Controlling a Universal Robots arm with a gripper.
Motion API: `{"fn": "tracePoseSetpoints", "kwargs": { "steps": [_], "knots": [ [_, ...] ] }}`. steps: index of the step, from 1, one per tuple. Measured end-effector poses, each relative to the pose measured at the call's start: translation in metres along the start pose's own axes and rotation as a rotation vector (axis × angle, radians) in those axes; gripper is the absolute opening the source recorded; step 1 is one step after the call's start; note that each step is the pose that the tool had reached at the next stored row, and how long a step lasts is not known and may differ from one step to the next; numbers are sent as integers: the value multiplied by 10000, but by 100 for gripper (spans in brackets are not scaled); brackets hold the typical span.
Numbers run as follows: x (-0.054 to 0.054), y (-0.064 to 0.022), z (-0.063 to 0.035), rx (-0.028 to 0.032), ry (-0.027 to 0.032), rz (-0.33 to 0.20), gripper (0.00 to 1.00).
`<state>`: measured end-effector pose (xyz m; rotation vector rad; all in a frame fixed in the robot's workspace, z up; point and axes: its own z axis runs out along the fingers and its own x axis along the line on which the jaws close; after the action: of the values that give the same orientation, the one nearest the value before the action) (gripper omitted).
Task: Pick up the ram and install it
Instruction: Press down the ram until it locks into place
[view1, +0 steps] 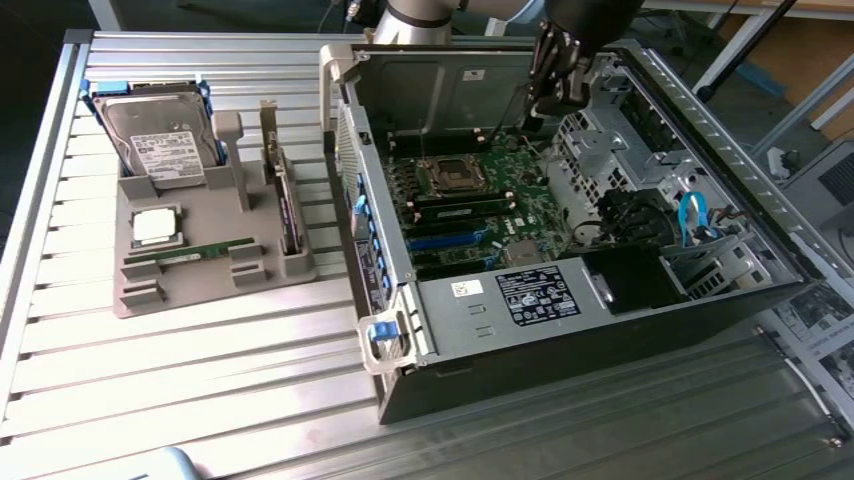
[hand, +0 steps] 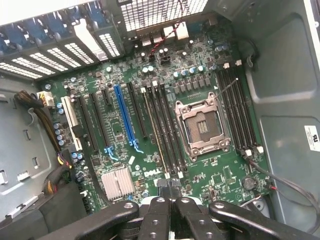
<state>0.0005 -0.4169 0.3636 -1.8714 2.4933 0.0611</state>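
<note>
The ram (view1: 200, 250) stands on its long edge in the grey holder (view1: 140, 290) on the counter (view1: 200, 400), at the exterior view's left, just below the silver CPU chip (view1: 155, 226). My tool (view1: 558, 100) is well apart from it, inside the open computer case (view1: 534, 360) above the motherboard (hand: 150, 125), pinched fully together with nothing that I can see between its fingers. I judge the stick light, stiff and thin, but fragile. I would take it by its top edge, off the chips and contacts.
</note>
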Motion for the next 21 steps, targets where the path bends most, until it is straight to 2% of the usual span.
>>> {"fn": "tracePoseSetpoints", "kwargs": {
  "steps": [21],
  "knots": [
    [4,16,0,25,-8,585,11]
  ]
}}
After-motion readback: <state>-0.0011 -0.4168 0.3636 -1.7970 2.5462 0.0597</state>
